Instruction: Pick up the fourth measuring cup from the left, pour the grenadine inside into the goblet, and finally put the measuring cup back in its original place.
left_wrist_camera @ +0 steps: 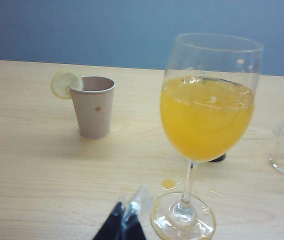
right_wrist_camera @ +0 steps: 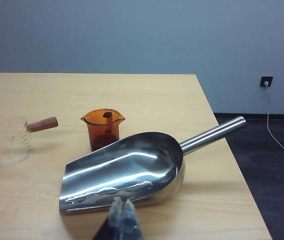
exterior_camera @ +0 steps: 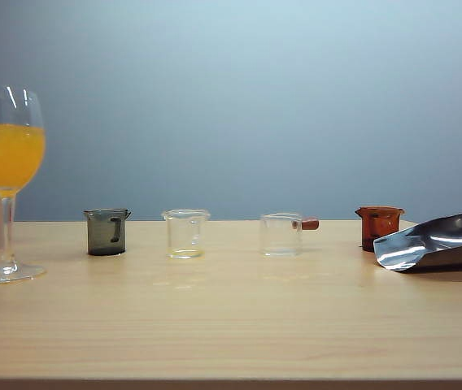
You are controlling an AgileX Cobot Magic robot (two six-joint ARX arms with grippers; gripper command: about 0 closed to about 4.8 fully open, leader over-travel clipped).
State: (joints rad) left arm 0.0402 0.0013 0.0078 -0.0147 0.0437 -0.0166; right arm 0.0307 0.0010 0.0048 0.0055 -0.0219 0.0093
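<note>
1. Looking across the desk (exterior_camera: pixel 231 325) from the front, you see four small cups in a row: a smoky grey cup (exterior_camera: pixel 106 231) on the left, then a clear cup (exterior_camera: pixel 186 233), then a clear cup with a brown stub handle (exterior_camera: pixel 282 234), then the amber cup (exterior_camera: pixel 378 227) on the right.
2. The amber cup stands upright on the desk, untouched, with dark red syrup (right_wrist_camera: pixel 101 142) low inside it as your right wrist view shows.
3. A shiny metal scoop (exterior_camera: pixel 438 242) lies just beside the amber cup, nearer to you and to its right, its handle pointing far and right past the desk edge.
4. The wine glass (exterior_camera: pixel 6 175) stands at the far left of the desk, upright, its bowl more than half full of orange juice (left_wrist_camera: pixel 206 117).
5. A paper cup (left_wrist_camera: pixel 94 106) with a lemon slice (left_wrist_camera: pixel 64 84) on its rim stands near the glass; a small orange drop (left_wrist_camera: pixel 168 184) lies by the glass's foot.
6. Your left pincer (left_wrist_camera: pixel 127 222) hangs just in front of the glass's foot, touching nothing; its tips look pressed together.
7. Your right pincer (right_wrist_camera: pixel 122 217) hangs over the near edge of the scoop, its tips pressed together, holding nothing.
</note>
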